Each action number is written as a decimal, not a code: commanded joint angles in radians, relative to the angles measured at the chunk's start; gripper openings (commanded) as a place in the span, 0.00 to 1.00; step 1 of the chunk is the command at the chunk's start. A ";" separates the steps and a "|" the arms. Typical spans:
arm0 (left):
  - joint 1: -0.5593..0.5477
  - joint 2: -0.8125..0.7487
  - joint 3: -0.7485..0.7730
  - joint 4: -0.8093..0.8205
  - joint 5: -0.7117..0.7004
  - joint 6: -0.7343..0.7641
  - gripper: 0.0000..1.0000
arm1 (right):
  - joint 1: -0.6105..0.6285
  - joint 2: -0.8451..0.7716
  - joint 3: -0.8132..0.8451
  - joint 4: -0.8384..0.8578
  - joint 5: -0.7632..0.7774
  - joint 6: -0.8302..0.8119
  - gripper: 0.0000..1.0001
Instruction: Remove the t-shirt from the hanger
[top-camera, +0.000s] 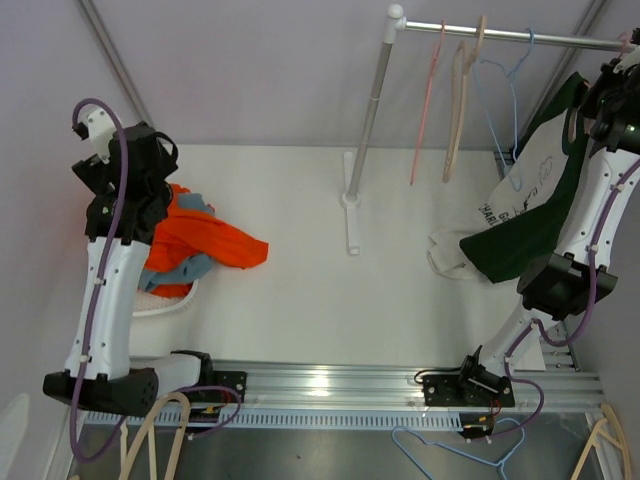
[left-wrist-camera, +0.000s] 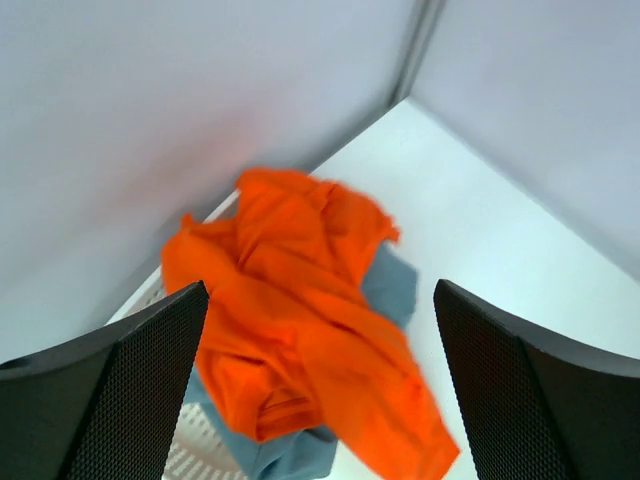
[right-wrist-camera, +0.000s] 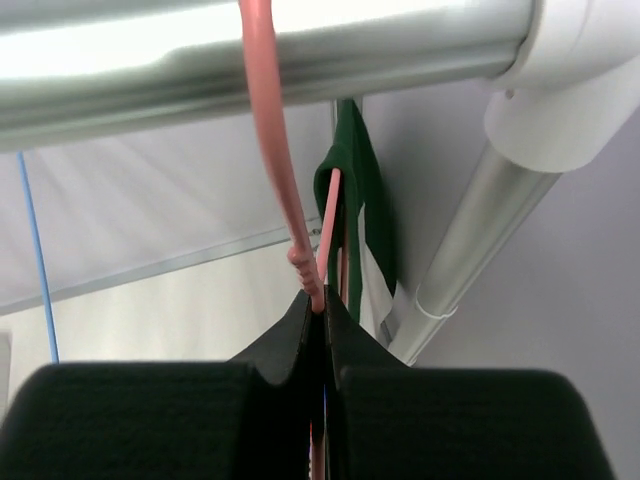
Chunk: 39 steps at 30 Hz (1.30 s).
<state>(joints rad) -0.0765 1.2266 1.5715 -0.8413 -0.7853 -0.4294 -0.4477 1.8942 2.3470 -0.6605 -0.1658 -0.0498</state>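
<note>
A dark green t-shirt (top-camera: 530, 220) with white parts hangs on a pink hanger (right-wrist-camera: 272, 150) at the right end of the rail, its lower part draped onto the table. In the right wrist view the hanger's hook goes over the rail and the green t-shirt (right-wrist-camera: 362, 190) hangs just behind it. My right gripper (right-wrist-camera: 322, 305) is shut on the hanger's neck just below the hook. Raised at the left, my left gripper (left-wrist-camera: 320, 380) is open with nothing between its fingers, above an orange garment (left-wrist-camera: 300, 320).
The metal rail (top-camera: 500, 35) on its pole (top-camera: 370, 110) also carries a pink hanger (top-camera: 428, 100), a wooden hanger (top-camera: 458, 100) and a blue hanger (top-camera: 505, 110). Orange and blue clothes (top-camera: 200, 240) lie in a white basket (top-camera: 170, 300). More hangers lie below the near edge.
</note>
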 joint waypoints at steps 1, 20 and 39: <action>-0.063 -0.045 0.024 0.125 -0.012 0.147 1.00 | -0.003 -0.049 0.077 0.090 -0.021 0.028 0.00; -0.698 -0.151 -0.292 0.795 -0.175 0.781 0.99 | 0.006 -0.240 -0.014 0.159 -0.074 0.067 0.00; -1.094 -0.185 -0.474 0.917 -0.042 0.721 0.99 | 0.217 -0.639 -0.495 0.029 0.656 0.329 0.00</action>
<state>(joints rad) -1.0775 1.0691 1.1721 -0.0559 -0.8974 0.2893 -0.2680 1.3228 1.8771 -0.6254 0.2581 0.1646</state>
